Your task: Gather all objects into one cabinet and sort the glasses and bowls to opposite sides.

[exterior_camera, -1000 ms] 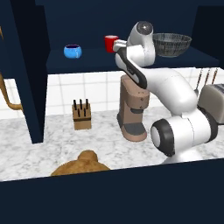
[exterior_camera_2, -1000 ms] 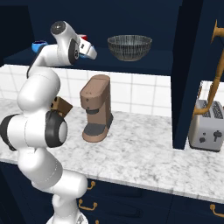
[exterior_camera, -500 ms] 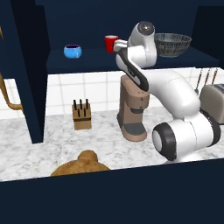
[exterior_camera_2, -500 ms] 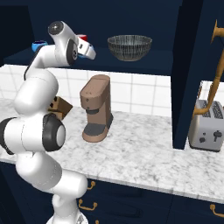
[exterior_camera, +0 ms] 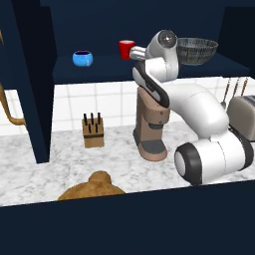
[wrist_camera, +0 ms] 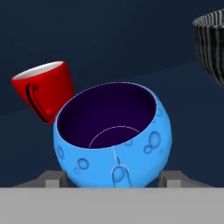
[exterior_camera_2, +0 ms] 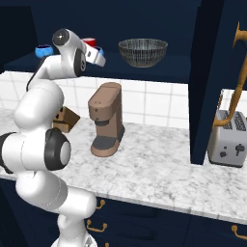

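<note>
The gripper (wrist_camera: 113, 178), jaws standing wide, is flanking a blue bowl (wrist_camera: 113, 135) on the cabinet shelf (exterior_camera: 99, 69); a grip cannot be confirmed. A red cup (wrist_camera: 46, 89) is standing just behind the bowl, a mesh bowl (exterior_camera_2: 143, 52) farther right.

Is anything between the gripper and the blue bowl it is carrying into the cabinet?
Nothing visible. In the hand view the blue bowl sits directly between the gripper's fingertips, right against the hand. The red cup stands behind it, the mesh bowl off to one side.
</note>
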